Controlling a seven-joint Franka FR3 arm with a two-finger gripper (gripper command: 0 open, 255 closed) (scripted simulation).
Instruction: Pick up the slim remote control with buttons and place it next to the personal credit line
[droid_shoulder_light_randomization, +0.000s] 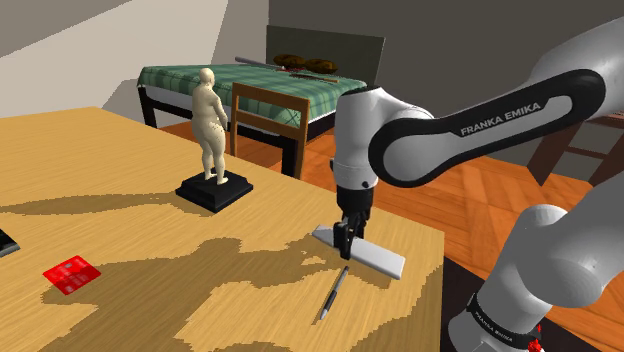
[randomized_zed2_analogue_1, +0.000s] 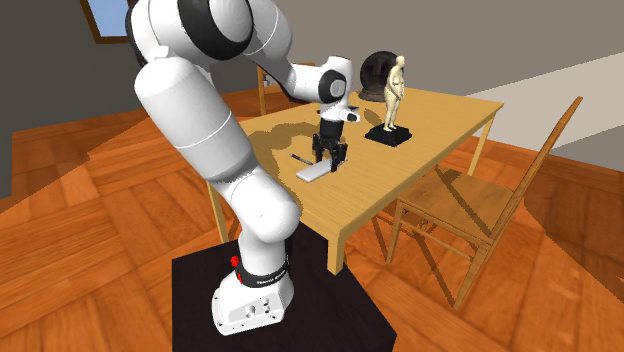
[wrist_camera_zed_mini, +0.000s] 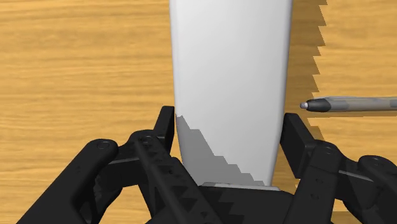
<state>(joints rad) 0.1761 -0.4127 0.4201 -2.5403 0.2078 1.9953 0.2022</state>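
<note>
The remote (droid_shoulder_light_randomization: 372, 257) is drawn as a plain pale grey slim slab without visible buttons. It lies near the wooden table's (droid_shoulder_light_randomization: 110, 170) edge closest to the stand. My black gripper (droid_shoulder_light_randomization: 345, 238) comes straight down on it and is shut on its long sides. In the wrist view the remote (wrist_camera_zed_mini: 229, 76) runs away from the hand between the two fingers (wrist_camera_zed_mini: 167, 126), which clasp it. The second exterior view has the gripper (randomized_zed2_analogue_1: 328, 158) on the remote (randomized_zed2_analogue_1: 313, 171) too. A red card (droid_shoulder_light_randomization: 72, 273) lies far off toward the shoulder view's left.
A grey pen (droid_shoulder_light_randomization: 333, 293) lies just beside the remote, also the pen (wrist_camera_zed_mini: 350, 104) by one finger. A beige figurine on a black base (droid_shoulder_light_randomization: 213, 140) stands mid-table. A dark object (droid_shoulder_light_randomization: 5, 242) sits at the far left edge. Wooden chairs (randomized_zed2_analogue_1: 480, 200) flank the table.
</note>
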